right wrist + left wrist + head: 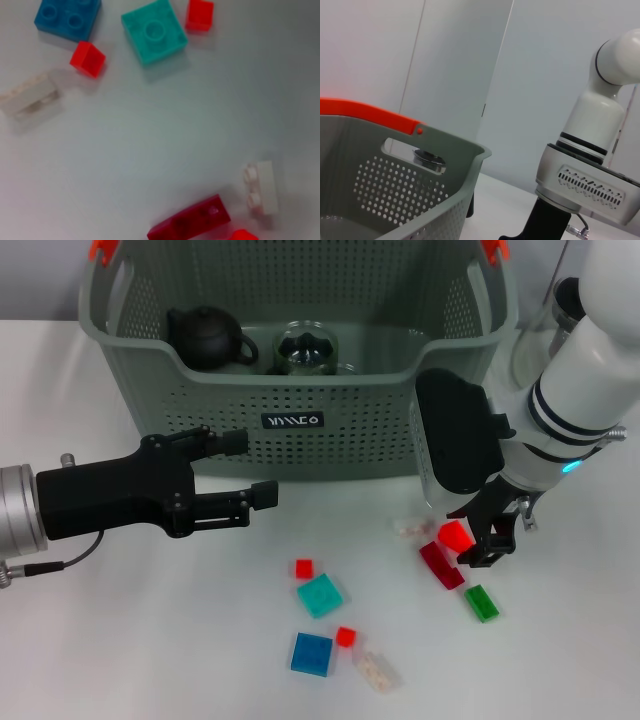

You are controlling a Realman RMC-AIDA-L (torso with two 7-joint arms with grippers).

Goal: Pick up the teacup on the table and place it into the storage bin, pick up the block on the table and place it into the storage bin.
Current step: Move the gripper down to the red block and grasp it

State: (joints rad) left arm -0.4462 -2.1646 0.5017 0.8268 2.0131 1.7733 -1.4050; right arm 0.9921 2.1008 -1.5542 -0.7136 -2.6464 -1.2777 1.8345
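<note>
The storage bin (330, 430) stands at the back of the table; its rim (445, 145) shows at the lower left of the left wrist view. A clear glass teacup (308, 348) lies inside it beside a black teapot (208, 337). My right gripper (478, 536) hangs low in front of the bin's right corner, part open at a bright red block (455, 534), whose top shows at the edge of the right wrist view (242, 235). My left gripper (250, 468) hovers open and empty before the bin's left front wall.
Loose blocks lie on the white table: dark red (441, 565), green (481, 602), teal (320, 595), blue (312, 653), two small red ones (304, 568) (346, 636), a clear one (377, 672) and a white one (410, 528). The right arm (600, 150) stands to the right of the bin.
</note>
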